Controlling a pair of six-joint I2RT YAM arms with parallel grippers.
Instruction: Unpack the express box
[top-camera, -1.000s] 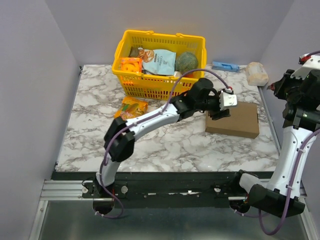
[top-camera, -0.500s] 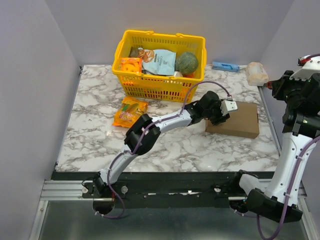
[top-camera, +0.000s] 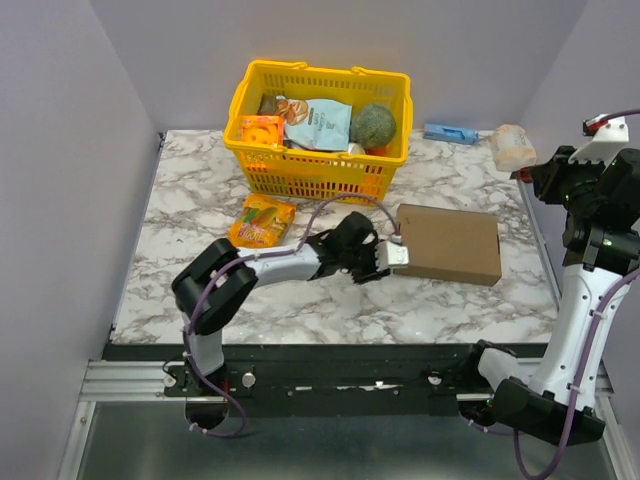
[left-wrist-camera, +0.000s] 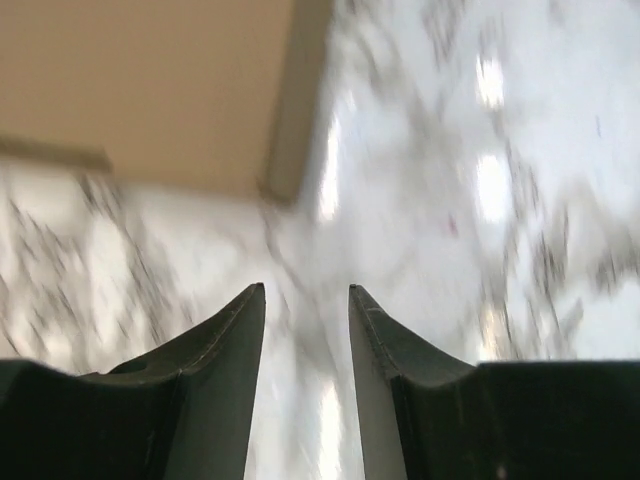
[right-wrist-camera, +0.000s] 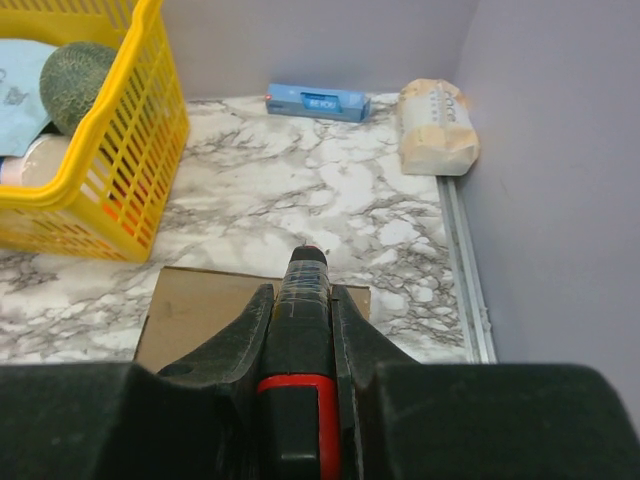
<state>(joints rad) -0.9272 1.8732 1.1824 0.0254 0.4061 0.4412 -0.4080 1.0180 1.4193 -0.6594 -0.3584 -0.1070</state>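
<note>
The express box (top-camera: 448, 243) is a flat brown cardboard mailer lying closed on the marble table, right of centre. My left gripper (top-camera: 395, 255) is low at the box's left edge, open and empty. In the left wrist view, which is blurred, its jaws (left-wrist-camera: 307, 290) stand apart over bare marble, with a corner of the box (left-wrist-camera: 150, 90) at the upper left. My right gripper (top-camera: 540, 172) is raised above the table's right edge. It is shut on a black and red tool (right-wrist-camera: 303, 300) that points nearly level, out over the table.
A yellow basket (top-camera: 310, 182) full of groceries stands at the back, and also shows in the right wrist view (right-wrist-camera: 110, 170). An orange snack packet (top-camera: 260, 220) lies in front of it. A blue carton (top-camera: 450, 132) and a beige packet (top-camera: 513, 147) lie at the back right.
My left arm has drawn back to the left and lower, from over the box to its left edge. The box has shifted left and turned slightly. My right arm barely moved.
</note>
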